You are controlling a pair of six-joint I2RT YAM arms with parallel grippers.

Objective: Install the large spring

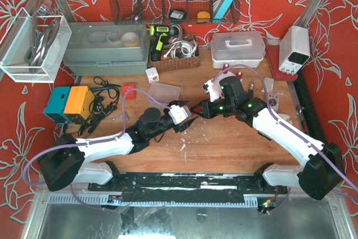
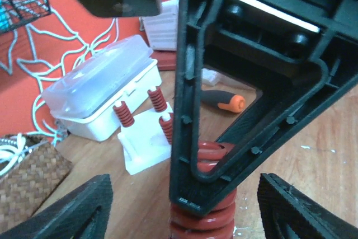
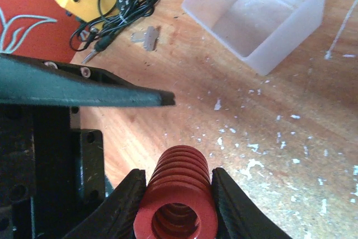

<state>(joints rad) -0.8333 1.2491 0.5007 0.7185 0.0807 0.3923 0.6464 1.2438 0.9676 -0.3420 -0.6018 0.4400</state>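
The large red spring (image 3: pixel 178 194) lies gripped between my right gripper's (image 3: pixel 179 173) jaws, its open end towards the camera, well above the wooden table. In the left wrist view the spring (image 2: pixel 202 216) stands between my left gripper's (image 2: pixel 184 211) wide-open fingers (image 2: pixel 78 211), partly hidden by a black finger of the right gripper. In the top view both grippers meet at the table's middle: left (image 1: pixel 189 119), right (image 1: pixel 197 109). A white fixture (image 2: pixel 142 144) with three small red springs stands behind, also seen in the top view (image 1: pixel 215 85).
A clear plastic tub (image 3: pixel 263 15) sits left of the grippers. A yellow and teal box (image 1: pixel 75 103) with black cables (image 1: pixel 103 99) is at far left. A white lidded box (image 2: pixel 106 90), an orange-handled screwdriver (image 2: pixel 224 100) and a wicker basket (image 1: pixel 176 54) lie further back.
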